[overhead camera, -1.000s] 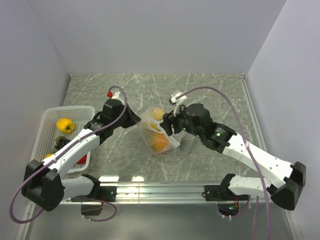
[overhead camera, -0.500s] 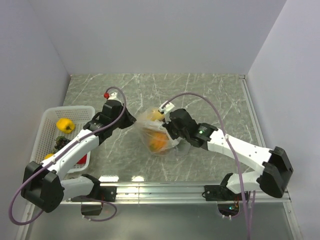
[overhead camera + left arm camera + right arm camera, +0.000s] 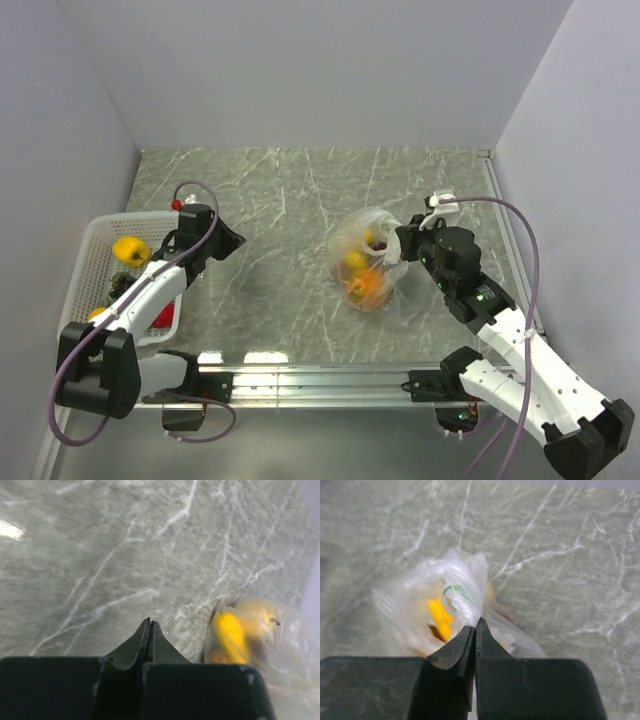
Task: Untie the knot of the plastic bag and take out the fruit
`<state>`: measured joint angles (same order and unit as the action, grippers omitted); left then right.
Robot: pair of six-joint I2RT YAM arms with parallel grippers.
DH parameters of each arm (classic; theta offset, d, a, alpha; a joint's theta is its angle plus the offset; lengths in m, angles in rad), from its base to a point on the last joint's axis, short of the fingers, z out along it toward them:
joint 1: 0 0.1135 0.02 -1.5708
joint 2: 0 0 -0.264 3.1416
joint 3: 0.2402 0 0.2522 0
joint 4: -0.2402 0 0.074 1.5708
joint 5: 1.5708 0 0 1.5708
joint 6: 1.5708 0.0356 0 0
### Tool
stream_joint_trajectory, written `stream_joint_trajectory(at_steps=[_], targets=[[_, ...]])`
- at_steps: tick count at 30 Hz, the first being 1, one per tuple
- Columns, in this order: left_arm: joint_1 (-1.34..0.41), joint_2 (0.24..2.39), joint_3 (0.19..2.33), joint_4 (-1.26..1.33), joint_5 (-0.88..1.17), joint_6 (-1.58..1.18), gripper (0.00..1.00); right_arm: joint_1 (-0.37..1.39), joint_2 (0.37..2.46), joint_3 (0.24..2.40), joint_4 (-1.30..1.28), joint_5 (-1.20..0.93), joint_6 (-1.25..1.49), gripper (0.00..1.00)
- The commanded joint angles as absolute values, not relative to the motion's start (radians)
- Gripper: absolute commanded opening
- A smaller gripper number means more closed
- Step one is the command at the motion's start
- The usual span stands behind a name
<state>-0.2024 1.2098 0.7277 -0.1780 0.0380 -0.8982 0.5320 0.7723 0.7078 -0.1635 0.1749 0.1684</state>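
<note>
plastic bag [image 3: 356,238], neck pointing right, pinched in right end effector [image 3: 401,251]

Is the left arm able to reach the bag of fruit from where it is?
Probably yes. Only bare table lies between the left gripper and the plastic bag, which the right gripper pinches. Its own jaws are shut, though.

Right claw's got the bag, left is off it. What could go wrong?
1. The right claw pinches only a thin fold of the plastic bag; it could slip or tear.
2. The left claw is shut and apart from the bag, so pulling may just drag the bag and its fruit along.
</note>
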Motion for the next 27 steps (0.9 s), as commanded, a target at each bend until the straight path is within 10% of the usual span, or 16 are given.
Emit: stream_joint_trajectory(at_steps=[1,4,11,27], targets=[[-0.202,1.160,0.675,-0.085,0.133,-0.923,0.01,0.506,0.784,0.710,-0.002,0.078,0.273,0.00],[-0.213,1.065,0.586,-0.008,0.204,-0.902,0.01,0.506,0.857,0.733,0.044,-0.064,0.244,0.00],[-0.455,0.998,0.708,0.003,0.204,-0.628,0.81,0.518,0.985,0.787,0.008,-0.328,0.126,0.00],[-0.779,1.479,1.227,-0.233,0.061,-0.046,0.84,0.611,0.957,0.842,-0.138,-0.250,0.035,0.00]])
